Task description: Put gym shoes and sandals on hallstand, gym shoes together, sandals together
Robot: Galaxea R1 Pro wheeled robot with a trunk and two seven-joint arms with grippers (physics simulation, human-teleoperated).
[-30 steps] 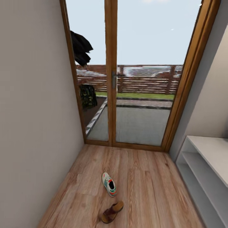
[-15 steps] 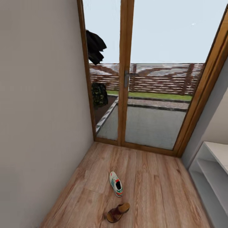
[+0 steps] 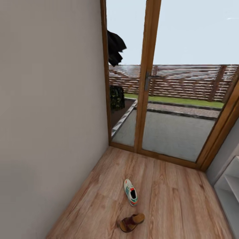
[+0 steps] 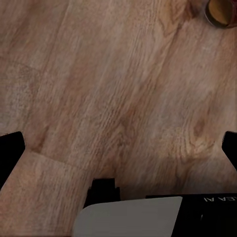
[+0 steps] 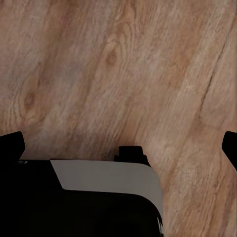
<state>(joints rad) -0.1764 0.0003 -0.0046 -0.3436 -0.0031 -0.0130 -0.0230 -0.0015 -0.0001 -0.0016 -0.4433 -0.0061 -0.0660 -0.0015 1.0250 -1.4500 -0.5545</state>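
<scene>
You see the corridor floor (image 3: pixel 172 196), light brown wood-grain planks, across the lower half of the head view. One gym shoe (image 3: pixel 130 192) lies on it near bottom centre, and one sandal (image 3: pixel 131 222) lies just below it, apart from it. At the right edge stands the hallstand (image 3: pixel 232 186), its visible shelves bare.

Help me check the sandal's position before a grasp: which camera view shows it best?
The head view: the sandal lies whole on the corridor floor, just nearer the camera than the gym shoe. The left wrist view catches a rounded brown-and-tan piece at its edge, probably the sandal. The right wrist view looks onto floor planks.
</scene>
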